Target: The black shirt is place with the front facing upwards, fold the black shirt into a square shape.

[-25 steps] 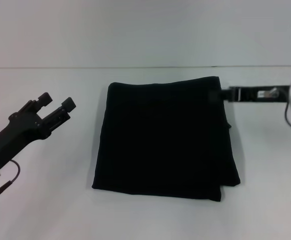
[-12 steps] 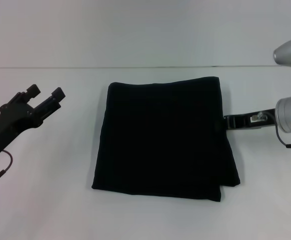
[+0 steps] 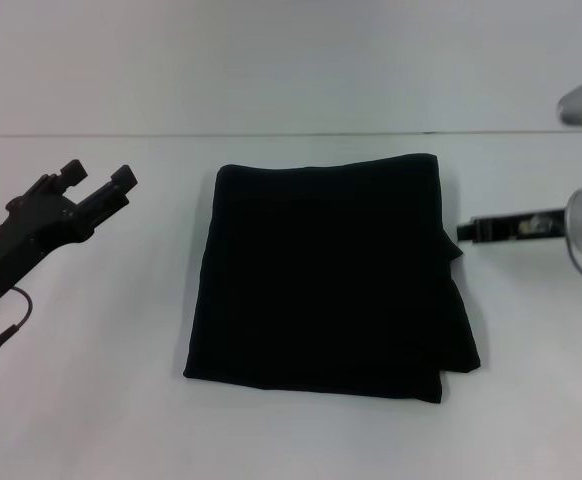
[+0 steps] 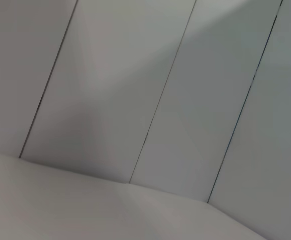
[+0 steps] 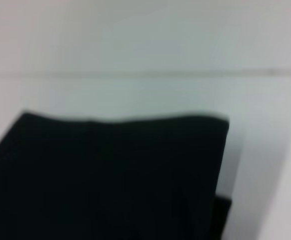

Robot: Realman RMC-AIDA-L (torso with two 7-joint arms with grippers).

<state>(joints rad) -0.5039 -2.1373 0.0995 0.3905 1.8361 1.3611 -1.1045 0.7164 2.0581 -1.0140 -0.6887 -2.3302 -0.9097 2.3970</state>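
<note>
Soft black shirt (image 3: 326,280) folded square, matte, flat.

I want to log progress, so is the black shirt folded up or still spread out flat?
Folded. The black shirt lies on the table as a compact, roughly square block with layered edges at its near right corner; no sleeves or print show.
</note>
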